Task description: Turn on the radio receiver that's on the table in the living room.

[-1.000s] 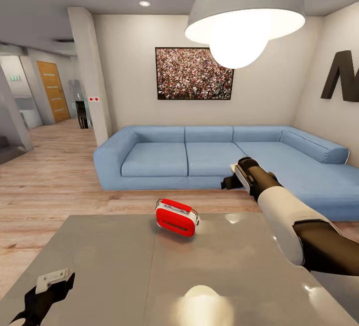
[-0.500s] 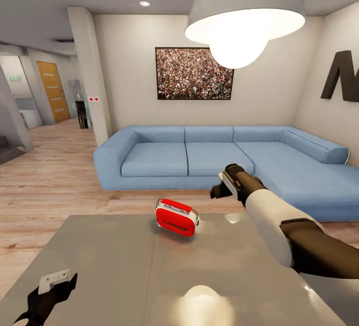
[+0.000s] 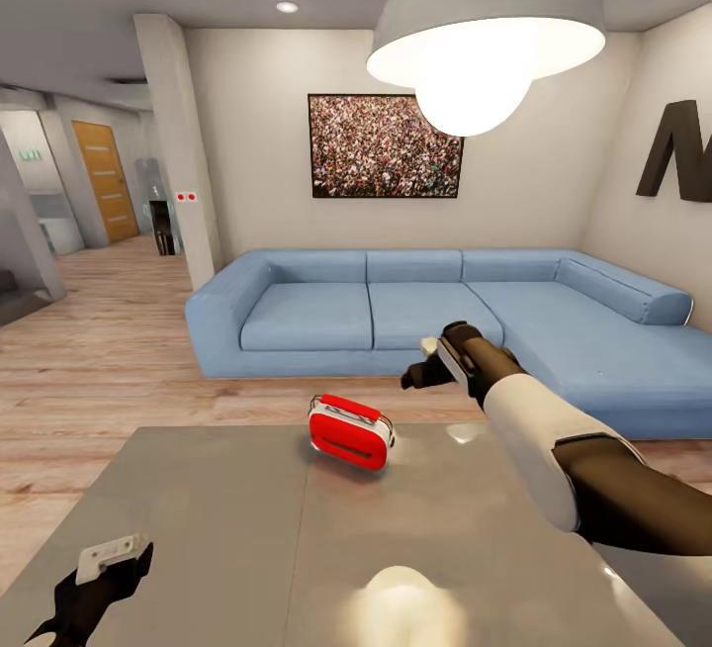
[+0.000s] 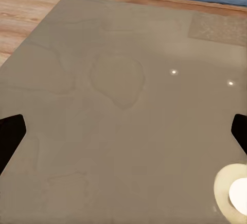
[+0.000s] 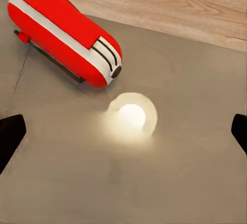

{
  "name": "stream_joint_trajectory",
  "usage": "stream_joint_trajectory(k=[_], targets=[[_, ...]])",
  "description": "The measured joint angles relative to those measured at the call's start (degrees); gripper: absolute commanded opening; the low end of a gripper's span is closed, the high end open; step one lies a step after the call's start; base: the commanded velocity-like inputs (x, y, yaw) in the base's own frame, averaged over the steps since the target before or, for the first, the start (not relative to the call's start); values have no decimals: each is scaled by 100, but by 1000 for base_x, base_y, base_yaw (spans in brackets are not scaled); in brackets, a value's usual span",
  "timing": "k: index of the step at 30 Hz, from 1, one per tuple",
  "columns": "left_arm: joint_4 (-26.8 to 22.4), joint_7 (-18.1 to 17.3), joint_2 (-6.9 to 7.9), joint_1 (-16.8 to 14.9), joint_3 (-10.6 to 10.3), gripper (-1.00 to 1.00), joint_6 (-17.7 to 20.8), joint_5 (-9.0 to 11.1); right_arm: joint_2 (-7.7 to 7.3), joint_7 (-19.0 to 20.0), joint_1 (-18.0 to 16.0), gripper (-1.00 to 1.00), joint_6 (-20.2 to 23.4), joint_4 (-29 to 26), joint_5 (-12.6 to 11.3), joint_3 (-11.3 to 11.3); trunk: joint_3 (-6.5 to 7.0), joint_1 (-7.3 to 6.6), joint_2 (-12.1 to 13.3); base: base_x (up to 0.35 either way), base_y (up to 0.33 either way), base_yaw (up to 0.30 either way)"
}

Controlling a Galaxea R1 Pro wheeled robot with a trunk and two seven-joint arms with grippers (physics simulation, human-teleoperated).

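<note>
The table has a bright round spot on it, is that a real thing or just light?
Just light: in the head view the glossy table mirrors the hanging lamp as a glow near its front edge; in the right wrist view the same glare sits beside the radio receiver.

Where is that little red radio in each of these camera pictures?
Head view: the radio receiver sits on the grey table, near its far edge, centre.
Left wrist view: bare tabletop, no radio.
Right wrist view: radio in the upper-left corner.
Shared landmark: the glossy tabletop reflecting the lamp.
</note>
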Motion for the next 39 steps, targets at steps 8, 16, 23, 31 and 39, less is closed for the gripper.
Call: stream_joint_trajectory(k=[8,16,23,31,39], targets=[[0,0,2,-1,0,100,1,0,-6,606,0,100,-541,-19,120,58,0,0,0,0,0,0],[0,0,-6,0,0,100,7,0,-6,417,0,100,-559,-20,157,48,-51,0,0,0,0,0],[6,-5,-8,-1,0,100,8,0,-6,430,0,100,-567,-19,152,47,-115,0,0,0,0,0],[13,-17,-15,-1,-7,100,4,0,30,480,0,100,-585,-19,146,106,-188,0,0,0,0,0],[85,-18,-15,1,-8,100,1,0,23,453,0,100,-1125,22,128,1061,-262,0,0,0,0,0]])
